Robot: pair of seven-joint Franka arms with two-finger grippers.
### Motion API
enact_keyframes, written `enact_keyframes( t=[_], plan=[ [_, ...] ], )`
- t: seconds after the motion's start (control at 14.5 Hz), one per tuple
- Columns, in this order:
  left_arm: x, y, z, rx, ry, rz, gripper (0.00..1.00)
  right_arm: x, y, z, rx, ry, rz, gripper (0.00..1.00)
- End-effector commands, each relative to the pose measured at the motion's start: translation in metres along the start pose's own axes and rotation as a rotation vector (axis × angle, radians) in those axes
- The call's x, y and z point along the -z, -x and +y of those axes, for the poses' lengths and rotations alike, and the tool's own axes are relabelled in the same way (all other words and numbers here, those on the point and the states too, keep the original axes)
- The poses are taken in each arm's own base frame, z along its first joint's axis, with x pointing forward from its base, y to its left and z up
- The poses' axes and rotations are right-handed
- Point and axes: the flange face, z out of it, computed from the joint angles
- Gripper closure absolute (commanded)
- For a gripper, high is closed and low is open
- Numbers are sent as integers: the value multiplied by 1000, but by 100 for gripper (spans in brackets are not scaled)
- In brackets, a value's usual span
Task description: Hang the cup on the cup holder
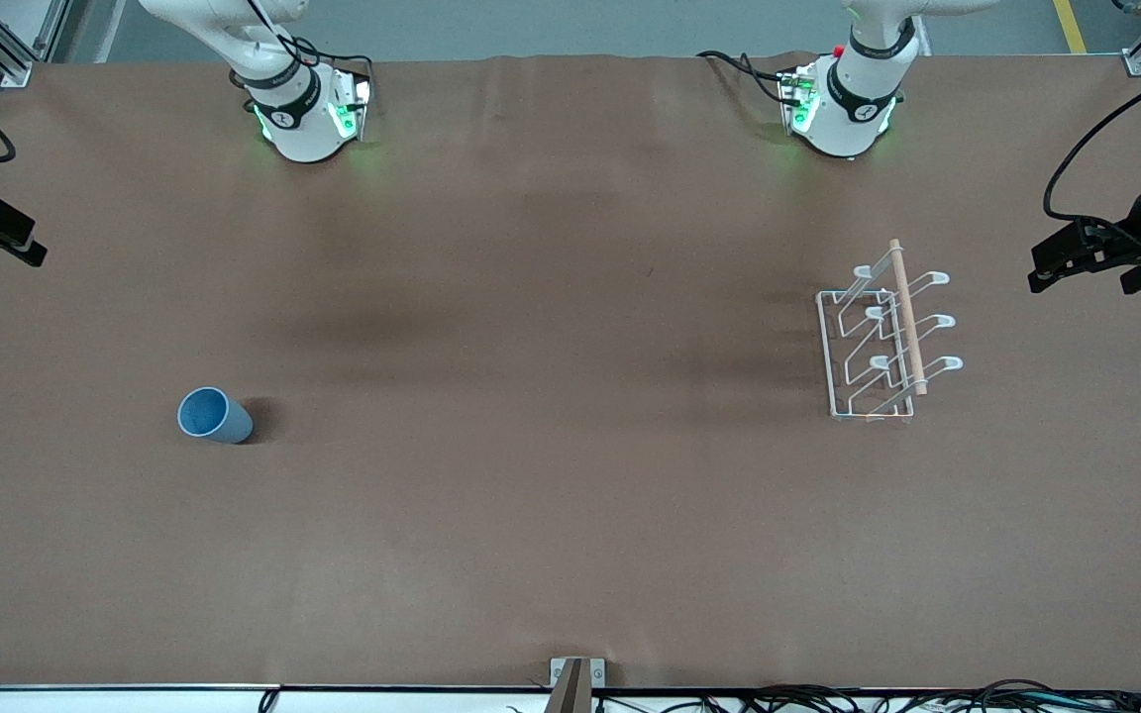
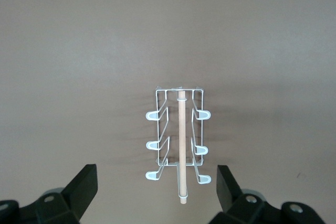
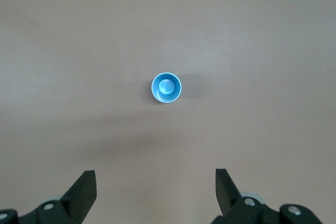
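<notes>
While both my jaws hang released, right gripper (image 3: 155,195) high over the cup (image 1: 214,415) at lower left, left gripper (image 2: 156,192) over the cup holder (image 1: 885,337) at right, a crooked descent could topple that light upright tumbler.

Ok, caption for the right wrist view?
Open right gripper high over the upright blue cup on the brown table.

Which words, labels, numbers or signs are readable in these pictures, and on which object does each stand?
None can be read.
The cup: plain, no print.
The cup holder: no label.
The arm bases carry a small dark emblem, too small to read.
</notes>
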Motion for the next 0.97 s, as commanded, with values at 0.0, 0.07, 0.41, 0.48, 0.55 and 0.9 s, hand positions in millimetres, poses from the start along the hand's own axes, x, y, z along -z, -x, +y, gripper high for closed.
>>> enact_keyframes(
  t=[0.0,0.07,0.41,0.48,0.55,0.9],
  plan=[
    [2,-1,1,-10,-8,3,0,3,0,1,0,11,-2,0],
    [1,-1,1,-3,-6,2,0,3,-1,2,-2,11,-2,0],
    [1,-2,2,5,-3,7,0,2,-1,2,0,12,-5,0],
    [1,-2,1,10,-2,7,0,1,-1,2,2,12,-7,0],
    [1,-2,2,8,-2,7,0,-1,-1,4,-1,12,-11,0],
    [4,-2,6,28,-3,11,0,-52,-22,5,34,15,-76,0]
  ],
)
